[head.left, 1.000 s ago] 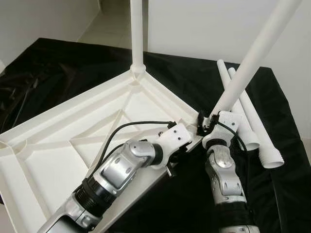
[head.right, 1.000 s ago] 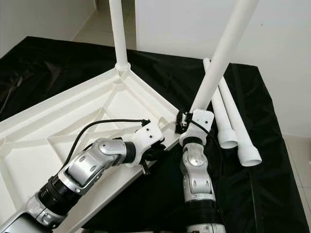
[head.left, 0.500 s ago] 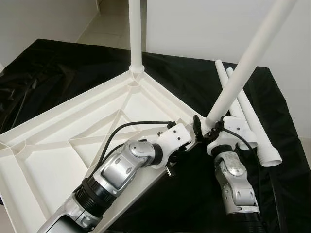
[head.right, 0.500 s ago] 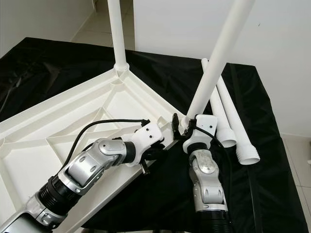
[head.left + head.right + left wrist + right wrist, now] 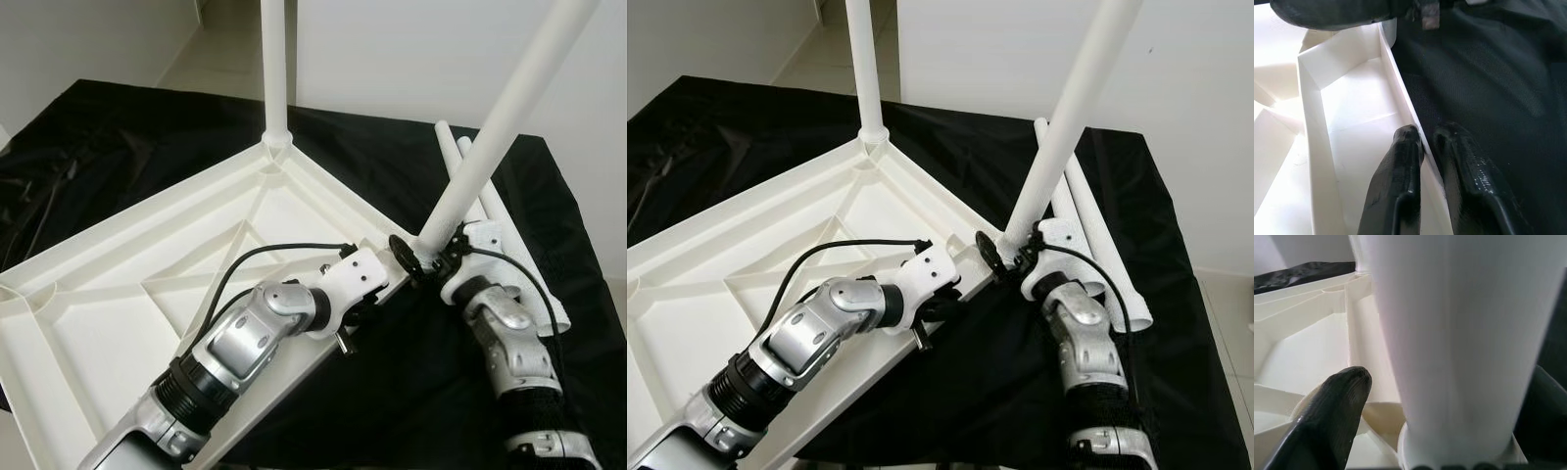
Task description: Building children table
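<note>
The white children's tabletop [image 5: 127, 284] lies upside down on a black cloth. One white leg [image 5: 275, 59] stands upright in its far corner. A second leg [image 5: 500, 117] leans to the right out of the right corner socket. My right gripper [image 5: 423, 257] is open around this leg's base, with one black finger [image 5: 1327, 421] on each side of it. My left gripper [image 5: 1427, 142] is shut on the tabletop's rim [image 5: 1400, 98] just left of that corner, one finger inside the rim wall and one outside.
Two loose white legs [image 5: 1097, 235] lie side by side on the black cloth [image 5: 118, 137] to the right of the tabletop. A white wall and a strip of pale floor [image 5: 216, 49] are behind the cloth.
My right forearm has swung out to the right and its wrist has turned around the base of the leaning leg. The leg's tilt is about the same. The left arm has not moved.
</note>
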`<state>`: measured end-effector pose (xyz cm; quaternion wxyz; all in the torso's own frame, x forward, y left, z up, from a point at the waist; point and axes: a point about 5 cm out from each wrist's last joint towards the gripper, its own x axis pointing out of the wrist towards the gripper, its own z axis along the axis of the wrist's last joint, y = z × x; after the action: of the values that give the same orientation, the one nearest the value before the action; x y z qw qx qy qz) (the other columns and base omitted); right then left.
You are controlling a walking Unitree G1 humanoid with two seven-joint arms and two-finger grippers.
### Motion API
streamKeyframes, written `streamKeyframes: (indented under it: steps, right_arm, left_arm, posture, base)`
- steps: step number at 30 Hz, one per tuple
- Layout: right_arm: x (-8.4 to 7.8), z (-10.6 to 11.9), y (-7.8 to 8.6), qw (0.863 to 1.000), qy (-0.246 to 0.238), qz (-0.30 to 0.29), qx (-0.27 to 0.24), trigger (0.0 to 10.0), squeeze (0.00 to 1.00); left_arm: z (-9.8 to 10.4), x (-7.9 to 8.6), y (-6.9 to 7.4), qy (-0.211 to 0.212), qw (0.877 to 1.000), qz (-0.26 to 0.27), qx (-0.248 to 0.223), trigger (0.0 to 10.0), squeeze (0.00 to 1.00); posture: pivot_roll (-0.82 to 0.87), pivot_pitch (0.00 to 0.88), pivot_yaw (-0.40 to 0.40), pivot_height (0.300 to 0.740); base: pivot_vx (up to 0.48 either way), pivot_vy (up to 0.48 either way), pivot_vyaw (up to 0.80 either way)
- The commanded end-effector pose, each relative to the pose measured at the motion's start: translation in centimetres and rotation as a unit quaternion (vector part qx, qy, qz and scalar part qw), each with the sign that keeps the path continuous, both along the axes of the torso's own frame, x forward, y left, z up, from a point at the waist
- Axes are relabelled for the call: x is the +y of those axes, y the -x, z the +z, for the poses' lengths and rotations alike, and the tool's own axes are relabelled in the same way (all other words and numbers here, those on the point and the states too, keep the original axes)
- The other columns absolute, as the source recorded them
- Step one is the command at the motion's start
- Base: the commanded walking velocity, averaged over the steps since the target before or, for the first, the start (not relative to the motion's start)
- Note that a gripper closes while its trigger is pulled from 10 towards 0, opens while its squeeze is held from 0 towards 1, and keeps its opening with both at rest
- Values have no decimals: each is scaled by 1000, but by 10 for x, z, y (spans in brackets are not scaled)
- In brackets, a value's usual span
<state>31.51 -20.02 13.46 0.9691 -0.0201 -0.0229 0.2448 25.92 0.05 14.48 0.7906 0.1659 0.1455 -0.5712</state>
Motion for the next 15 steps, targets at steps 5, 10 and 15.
streamKeyframes:
  steps: [5,10,15]
  right_arm:
    - [-8,-6,-11,999,20,42,27,10000,0]
    - [-14,-5,-18,998,33,39,31,7333,0]
    - [-15,-7,-21,996,24,72,38,0,0]
  left_arm:
    - [-14,-2,5,-28,999,-22,30,10000,0]
    - [-14,-1,4,-29,999,-21,30,10000,0]
    - [-14,0,4,-29,999,-17,32,10000,0]
  posture:
    - [-54,64,13,740]
    - [-50,68,13,740]
    - [-46,71,11,740]
  base:
    - [0,0,0]
    - [0,0,0]
    - [0,0,0]
